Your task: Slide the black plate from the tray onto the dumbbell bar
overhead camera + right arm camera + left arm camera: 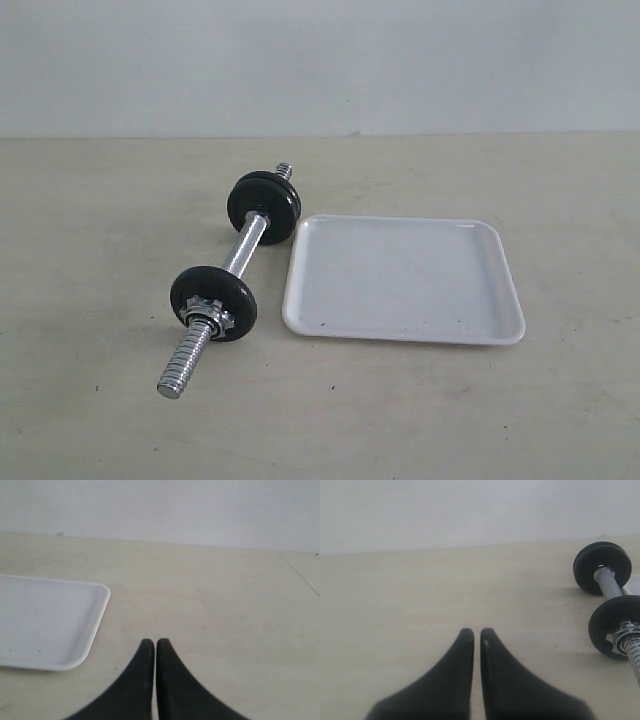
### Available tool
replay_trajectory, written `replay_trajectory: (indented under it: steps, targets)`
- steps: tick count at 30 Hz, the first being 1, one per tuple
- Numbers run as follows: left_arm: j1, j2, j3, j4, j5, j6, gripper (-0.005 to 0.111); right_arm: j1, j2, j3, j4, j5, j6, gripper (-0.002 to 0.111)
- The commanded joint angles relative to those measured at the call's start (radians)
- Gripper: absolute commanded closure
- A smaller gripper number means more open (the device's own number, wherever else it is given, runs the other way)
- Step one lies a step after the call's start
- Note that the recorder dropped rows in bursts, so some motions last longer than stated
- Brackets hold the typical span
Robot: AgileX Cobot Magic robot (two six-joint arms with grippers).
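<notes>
Black plate [228, 288] is seated on dumbbell bar [243, 250] toward its near end, with star nut [209, 320] against it. Thicker disc stack [262, 198] is carried at the far end. Bar is laid on tabletop [100, 220], just beside tray [400, 275]. Left gripper [477, 632]: jaws clenched, thin slit seen, nothing held. Right gripper [155, 642]: jaws pressed together, nothing held.

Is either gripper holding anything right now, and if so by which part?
Nothing is held. The left gripper and the right gripper are both shut and empty.
</notes>
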Motion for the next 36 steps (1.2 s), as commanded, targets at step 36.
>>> replay_trajectory:
  steps: [36]
  targets:
    - [-0.010,-0.004,0.004,-0.003,-0.001,-0.005,0.102,-0.001,0.000,0.000,0.022,0.042,0.007,0.109]
